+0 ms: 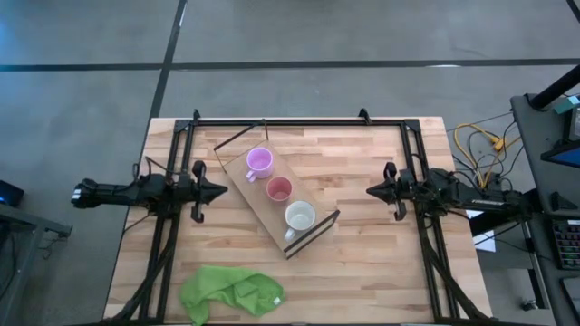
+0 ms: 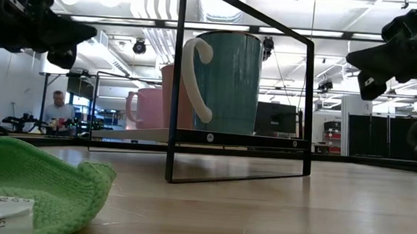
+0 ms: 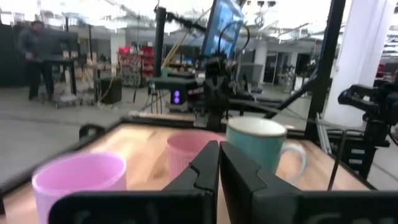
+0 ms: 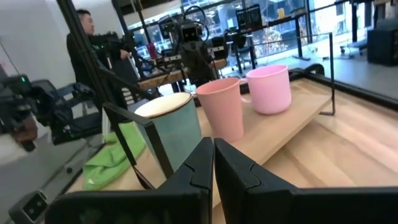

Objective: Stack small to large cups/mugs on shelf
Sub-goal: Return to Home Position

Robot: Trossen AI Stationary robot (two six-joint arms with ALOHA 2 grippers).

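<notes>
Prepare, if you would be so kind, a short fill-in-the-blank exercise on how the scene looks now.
The pink cup stands ____ the purple mug and the teal mug. The shelf carries ____ cups. The cloth is ____. The left claw and right claw are both ____.
Missing: between; three; green; shut.

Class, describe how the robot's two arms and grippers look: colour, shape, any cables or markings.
Both arms are black, slim and jointed. The left gripper and right gripper each end in two matte black, angular fingers tapering to a blunt tip. Thin dark cables loop beside each wrist. No markings are visible.
</notes>
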